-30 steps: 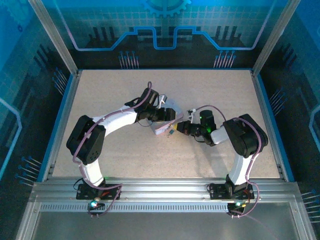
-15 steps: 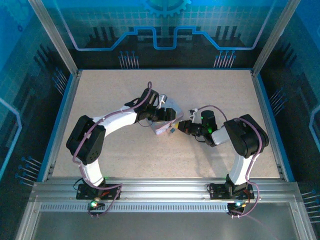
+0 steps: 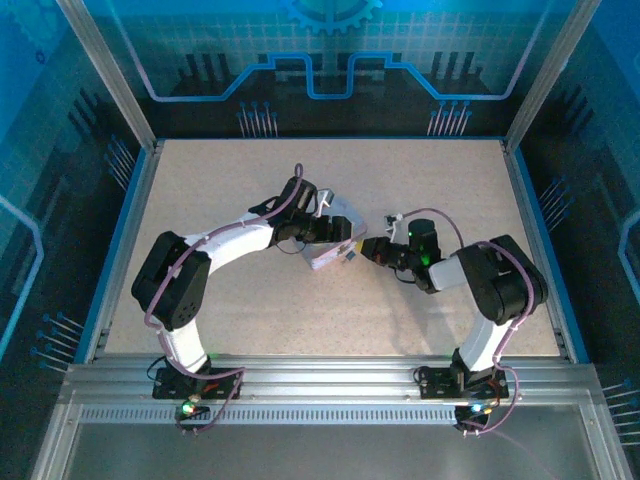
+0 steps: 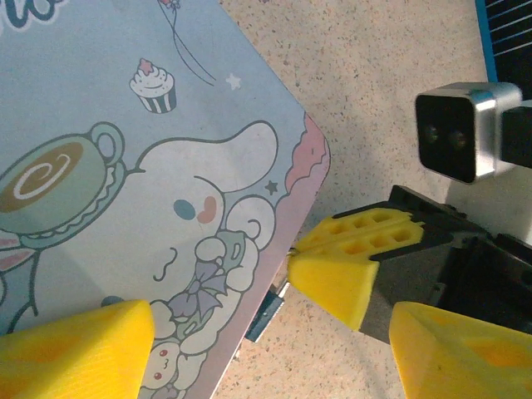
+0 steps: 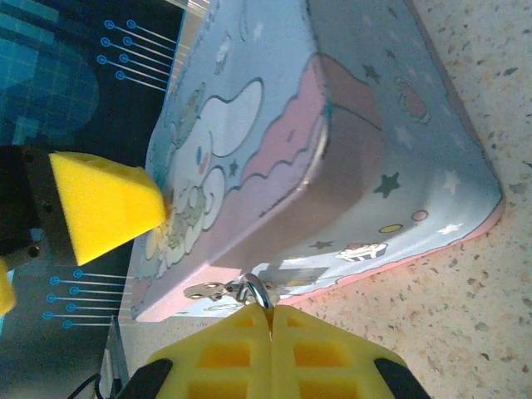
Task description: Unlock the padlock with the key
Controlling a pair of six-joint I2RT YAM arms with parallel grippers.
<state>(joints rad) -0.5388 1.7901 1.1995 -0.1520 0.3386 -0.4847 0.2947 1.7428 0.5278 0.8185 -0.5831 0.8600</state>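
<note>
I can read no full word, number or brand. In my left wrist view, the lid of the box (image 4: 125, 166) has the lower ends of some white letters (image 4: 29, 10) at its top left corner, but the picture edge cuts them and I cannot tell what they spell. In the top view, the back wall (image 3: 330, 60) carries a blue gear emblem (image 3: 330, 12), without writing.

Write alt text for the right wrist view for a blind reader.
The shut right gripper touches a small silver ring at the edge of a pale blue cartoon tin box on a speckled table. A left gripper pad rests on its lid.
</note>
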